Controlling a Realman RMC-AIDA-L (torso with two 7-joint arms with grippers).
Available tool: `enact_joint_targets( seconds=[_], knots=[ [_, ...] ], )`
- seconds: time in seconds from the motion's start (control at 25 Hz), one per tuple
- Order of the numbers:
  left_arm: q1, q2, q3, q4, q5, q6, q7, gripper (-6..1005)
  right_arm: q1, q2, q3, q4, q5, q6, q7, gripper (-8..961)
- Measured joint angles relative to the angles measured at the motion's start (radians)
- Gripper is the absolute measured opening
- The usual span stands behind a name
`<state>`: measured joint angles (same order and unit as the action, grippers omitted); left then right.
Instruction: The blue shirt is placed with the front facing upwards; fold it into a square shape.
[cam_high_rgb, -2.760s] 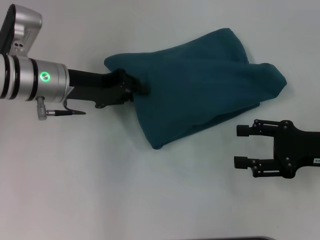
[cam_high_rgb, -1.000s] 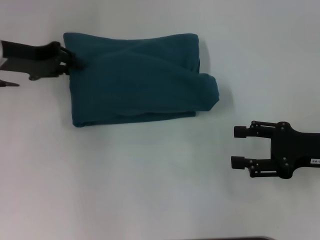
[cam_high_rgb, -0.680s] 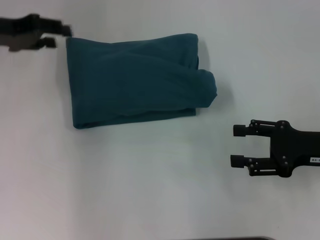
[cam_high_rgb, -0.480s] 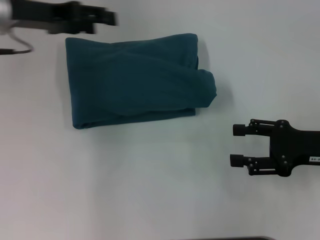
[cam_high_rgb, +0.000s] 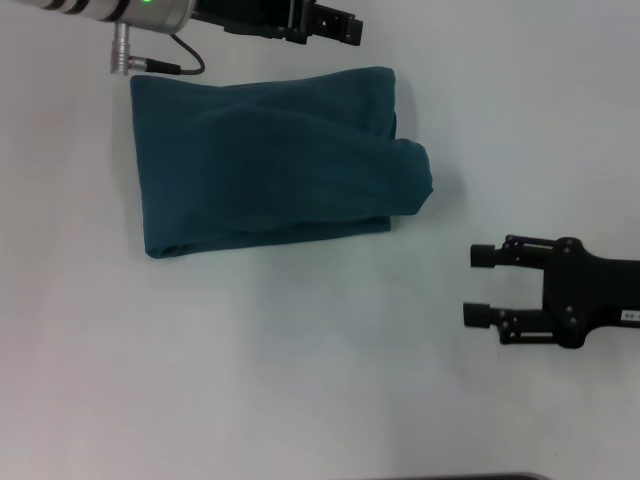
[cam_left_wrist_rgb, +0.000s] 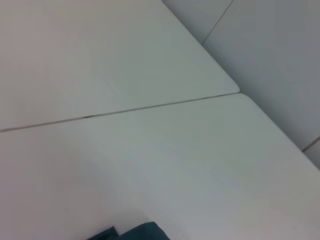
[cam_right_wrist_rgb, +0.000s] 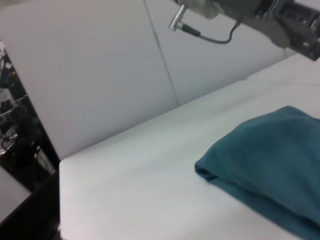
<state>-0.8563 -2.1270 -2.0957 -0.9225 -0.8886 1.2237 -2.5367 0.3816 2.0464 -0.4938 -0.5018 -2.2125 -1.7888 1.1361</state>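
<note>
Both tools are off the cloth right now. The left tool (cam_high_rgb: 335, 25) is up at the far edge of the head view, just past the top edge of the blue shirt (cam_high_rgb: 270, 160), and it holds nothing; I cannot tell if its fingers are spread or pressed together. The right tool (cam_high_rgb: 483, 285) waits on the right side, near the shirt but apart from it, with its two fingers spread wide and nothing between them. The blue shirt lies flat on the white table (cam_high_rgb: 300, 380), a bit left of the middle. It is folded into a block that is wider than it is tall, and no letters show. On its right end a rounded lump of cloth sticks out past the neat edge. I think the folding is nearly done. It may need one more fold across its width, and the lump likely needs tucking in, to make a real square.
</note>
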Motion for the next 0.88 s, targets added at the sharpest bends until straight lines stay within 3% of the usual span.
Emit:
enact_joint_targets(
  seconds=[0.16,0.32,0.6,0.72,0.88],
  knots=[
    [0.019,0.009,-0.046,0.000,-0.016,0.021,0.003,762,0.007,-0.004,0.101,-0.004,0.021,-0.008,0.111,825],
    [0.080,0.015,-0.150,-0.037,-0.025,0.066,0.011,762,0.019,-0.038,0.164,-0.034,0.099,-0.047,0.355,825],
    [0.183,0.038,-0.303,-0.065,-0.025,0.172,-0.010,763,0.110,-0.146,0.155,-0.115,0.127,0.082,0.992,825],
    [0.229,0.040,-0.350,-0.063,-0.034,0.246,0.021,763,0.169,-0.188,0.128,-0.117,0.091,0.127,1.123,825],
    [0.293,0.039,-0.359,-0.066,-0.112,0.320,0.116,763,0.239,-0.215,0.077,-0.121,0.066,0.149,1.222,825]
  ],
)
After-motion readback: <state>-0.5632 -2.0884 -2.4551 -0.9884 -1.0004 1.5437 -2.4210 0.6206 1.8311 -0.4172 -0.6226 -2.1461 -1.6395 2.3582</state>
